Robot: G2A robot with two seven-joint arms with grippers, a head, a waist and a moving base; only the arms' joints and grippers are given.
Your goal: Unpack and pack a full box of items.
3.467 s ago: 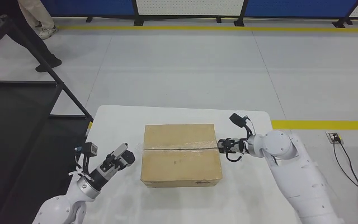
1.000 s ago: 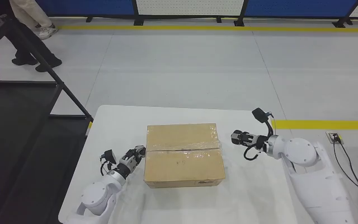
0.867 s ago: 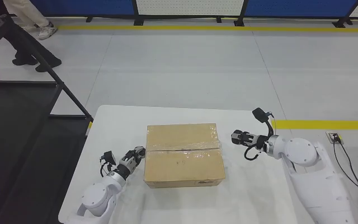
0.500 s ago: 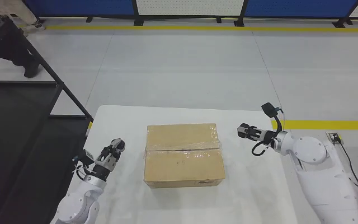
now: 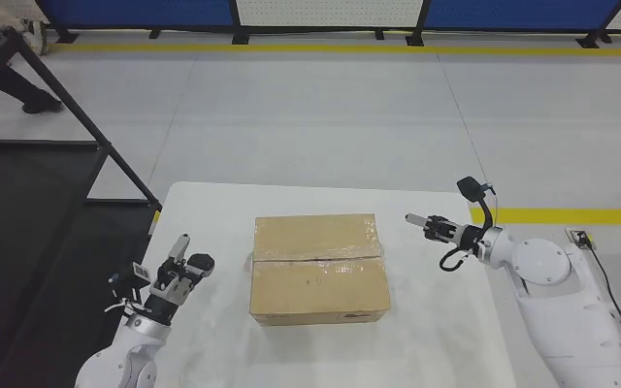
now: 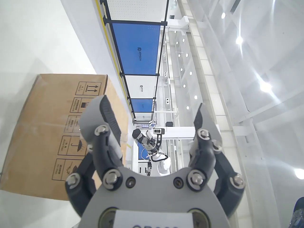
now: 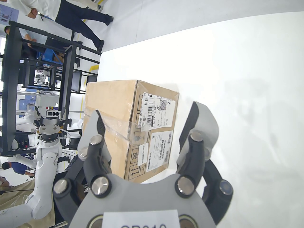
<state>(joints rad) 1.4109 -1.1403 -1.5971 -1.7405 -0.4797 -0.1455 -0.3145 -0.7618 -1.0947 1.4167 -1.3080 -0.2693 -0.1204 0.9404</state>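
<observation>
Top view shows the closed brown cardboard box sitting near the middle of the white table, its two top flaps shut and a strip of clear tape running along the seam between them. The left gripper hangs off the box's left end, apart from it, and the left wrist view shows its fingers spread wide with nothing between them. The right gripper hangs off the opposite end, also apart, and the right wrist view shows it equally wide and empty, facing the end panel with the white shipping labels. The main hazard, as I judge it, is the tape: nothing pins the box down, so a finger dragged along the seam from one side would likely shove the whole carton across the smooth tabletop instead of splitting the tape. Pressing down hard enough to break it could dent the flaps into whatever lies packed beneath. With both sets of fingers this wide, a tip could also snag a box corner on the approach and twist the carton out of line.
</observation>
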